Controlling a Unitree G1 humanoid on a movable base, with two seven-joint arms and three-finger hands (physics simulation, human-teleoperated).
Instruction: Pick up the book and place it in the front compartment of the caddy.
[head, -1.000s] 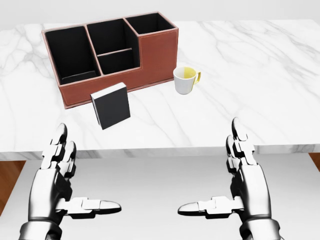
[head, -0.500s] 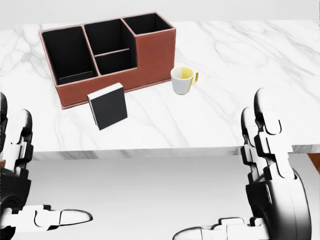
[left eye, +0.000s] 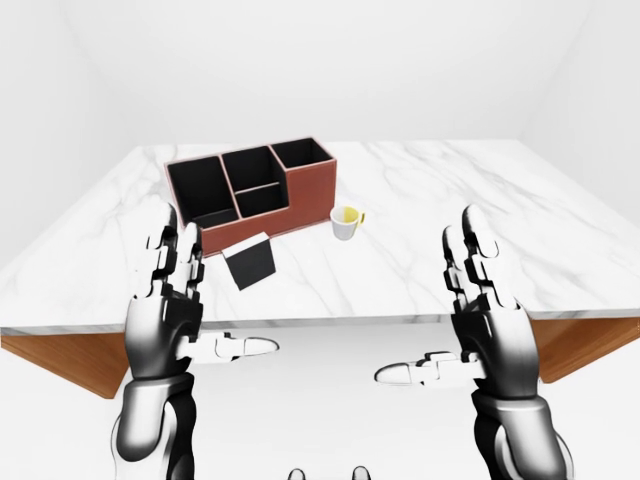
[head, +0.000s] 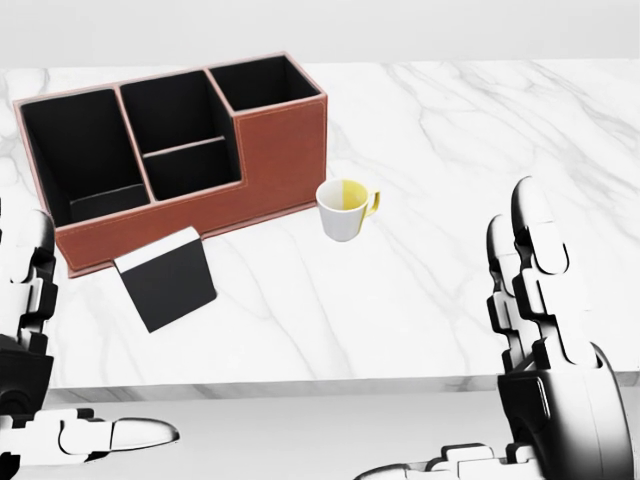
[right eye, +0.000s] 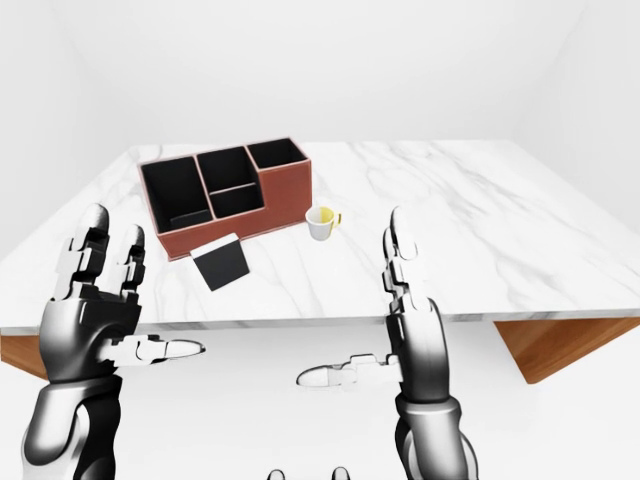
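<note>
A black book (head: 168, 282) with white page edges stands tilted on the marble table (head: 480, 150), just below the caddy's low left wall in the head view. The brown caddy (head: 285, 150) has black compartments: a large one at the left, a divided pair in the middle, a tall one at the right. My left hand (left eye: 210, 295) and right hand (left eye: 430, 305) are both open and empty, fingers up, thumbs pointing inward. They hang at the table's near edge, well short of the book.
A white mug (head: 345, 210) with a yellow inside stands to the right of the caddy. The table's near edge (head: 300, 385) runs across the bottom of the head view. White walls surround the table.
The camera has moved closer to the table, so caddy, book and mug look larger and lower-left in the head view. Both hands are in about the same place in the head view as one second ago. The book keeps its place by the caddy.
</note>
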